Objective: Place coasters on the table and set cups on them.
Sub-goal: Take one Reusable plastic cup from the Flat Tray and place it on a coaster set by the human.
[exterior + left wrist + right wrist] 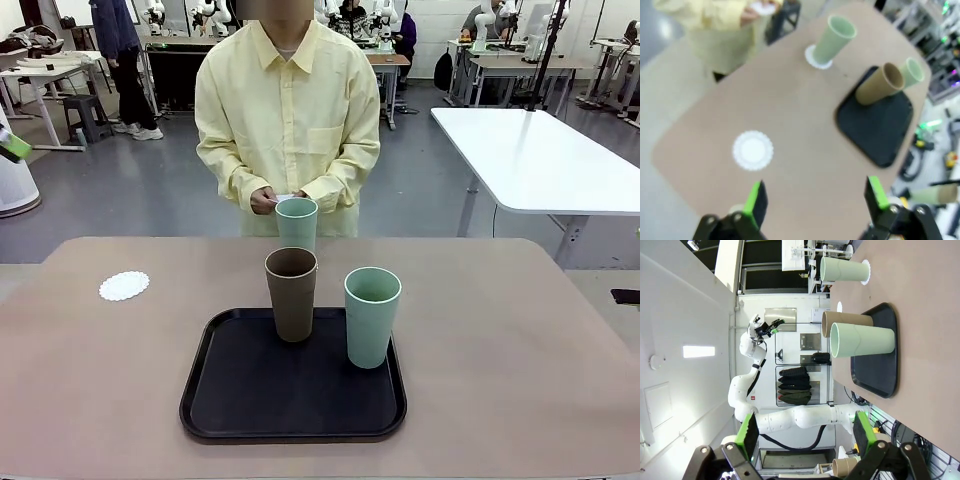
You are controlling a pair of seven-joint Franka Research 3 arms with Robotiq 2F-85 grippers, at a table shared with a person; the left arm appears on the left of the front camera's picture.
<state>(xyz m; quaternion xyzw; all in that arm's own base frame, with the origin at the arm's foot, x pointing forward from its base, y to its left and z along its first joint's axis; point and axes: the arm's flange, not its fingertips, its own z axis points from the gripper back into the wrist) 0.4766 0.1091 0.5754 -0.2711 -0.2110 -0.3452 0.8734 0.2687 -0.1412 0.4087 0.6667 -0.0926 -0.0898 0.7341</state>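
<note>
Front view, desk: wide, bare room both sides of tray.
Tray: centre, robot's side; carries brown cup + mint cup, upright, apart.
Far mint cup: sits on a coaster, person's edge.
Free coaster: left of tray, well apart; left arm nearer, far mint cup closest.
Third coaster: in person's hands.
Left claw: released, empty, free coaster just ahead.
Right claw: released, empty, rolled sideways.
</note>
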